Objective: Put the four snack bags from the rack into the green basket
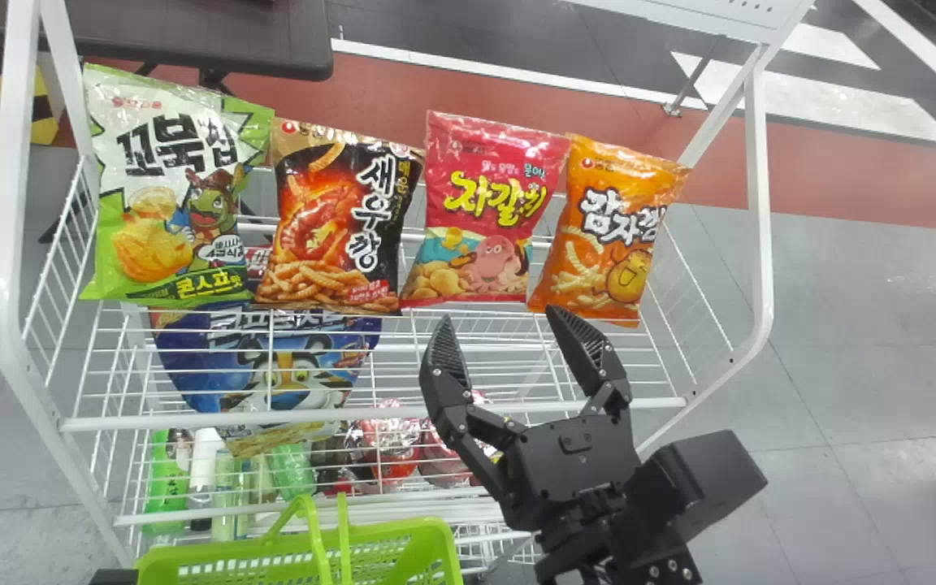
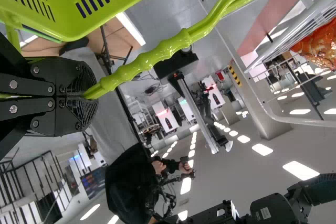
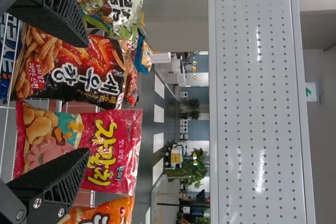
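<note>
Snack bags [image 1: 342, 219] stand four in a row on the white rack [image 1: 9, 203], just beyond the right claw [image 1: 500, 325], whose fingers are apart. The left claw [image 2: 86, 96] is clamped on the green basket's [image 1: 379, 532] handle [image 2: 152, 59]. Wires partly hide a blue bag [image 1: 200, 370] and bottles [image 1: 167, 487] below. Grey floor [image 1: 882, 406] with a red band [image 1: 882, 187] surrounds it.

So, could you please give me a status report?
Left gripper shut on basket handle; right gripper open; four snack bags on rack; nothing visibly blocking.

A dark table [image 1: 273, 41] stands beyond green bottles [image 1: 166, 486].
</note>
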Controlling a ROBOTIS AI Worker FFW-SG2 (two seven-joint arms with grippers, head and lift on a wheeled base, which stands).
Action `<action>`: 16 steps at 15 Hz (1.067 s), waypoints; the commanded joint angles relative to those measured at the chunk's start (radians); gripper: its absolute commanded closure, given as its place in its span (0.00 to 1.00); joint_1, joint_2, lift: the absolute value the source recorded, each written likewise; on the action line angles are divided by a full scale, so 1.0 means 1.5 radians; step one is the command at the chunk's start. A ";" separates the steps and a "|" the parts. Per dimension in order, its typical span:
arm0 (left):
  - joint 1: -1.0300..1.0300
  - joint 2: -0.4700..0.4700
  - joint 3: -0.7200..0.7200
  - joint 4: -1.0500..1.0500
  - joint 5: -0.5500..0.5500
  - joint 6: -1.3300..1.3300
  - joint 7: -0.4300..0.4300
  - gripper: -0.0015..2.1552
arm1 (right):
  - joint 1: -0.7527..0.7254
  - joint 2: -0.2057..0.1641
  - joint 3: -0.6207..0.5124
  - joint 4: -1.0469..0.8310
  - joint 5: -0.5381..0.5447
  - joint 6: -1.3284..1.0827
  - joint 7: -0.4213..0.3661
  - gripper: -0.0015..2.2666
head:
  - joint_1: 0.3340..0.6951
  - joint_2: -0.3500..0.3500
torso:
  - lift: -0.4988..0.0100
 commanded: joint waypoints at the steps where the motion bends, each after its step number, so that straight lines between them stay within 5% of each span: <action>1: 0.001 0.000 0.001 -0.002 0.001 0.000 -0.002 0.98 | -0.001 -0.001 0.000 -0.002 0.000 0.004 -0.002 0.05 | 1.00 0.00 | 0.97; 11: 0.014 0.000 0.004 -0.017 0.005 -0.002 -0.013 0.98 | -0.003 0.000 0.001 -0.003 -0.003 0.012 -0.009 0.05 | 1.00 0.00 | 0.97; 16: 0.015 0.001 -0.013 -0.021 0.003 -0.002 -0.015 0.98 | -0.199 0.027 0.054 0.112 0.007 0.118 0.000 0.05 | 1.00 0.00 | 0.97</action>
